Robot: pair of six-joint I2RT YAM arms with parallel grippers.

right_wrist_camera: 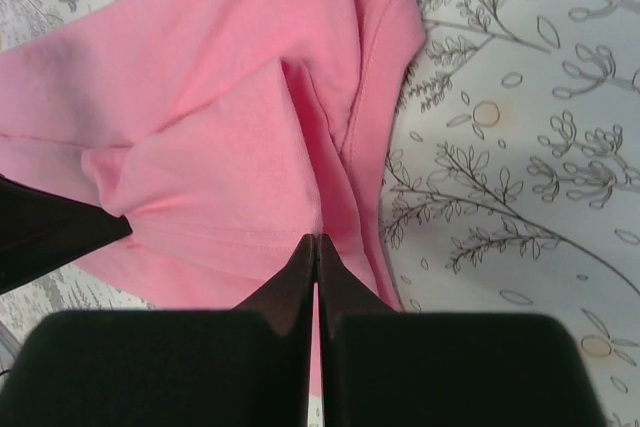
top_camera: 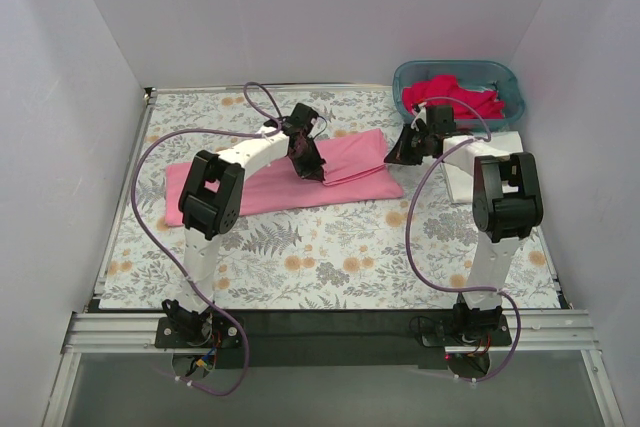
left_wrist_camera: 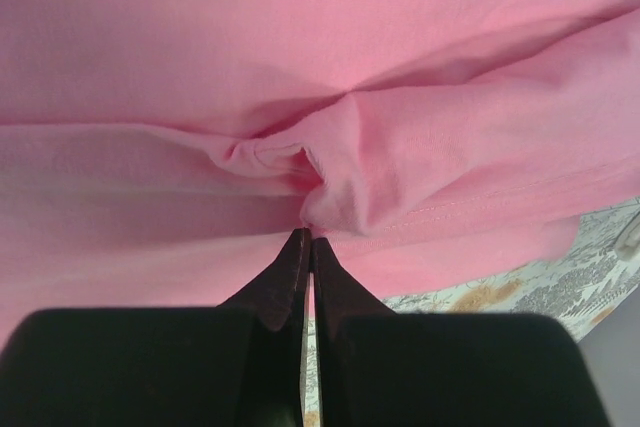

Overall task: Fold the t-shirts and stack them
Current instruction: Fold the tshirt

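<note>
- Floral cloth (top_camera: 330,267), near half: open left to right.
- Light pink t-shirt (top_camera: 360,162) spans the middle.
- Teal basket (top_camera: 512,82) fills far right corner.

No text, label, brand, number or sign can be read in any view. The light pink t-shirt (left_wrist_camera: 320,47) shows plain fabric, and the floral cloth (right_wrist_camera: 520,147) carries only leaves and flowers. Any marking on the arm bases (top_camera: 200,332) is too small to tell.

Light pink t-shirt (top_camera: 350,159): soft matt cloth, creased, stitched hem; floral cloth (top_camera: 330,247): matt, smooth; basket (top_camera: 512,84): smooth teal plastic; left hand (left_wrist_camera: 308,241) and right hand (right_wrist_camera: 316,241): matt black.
</note>
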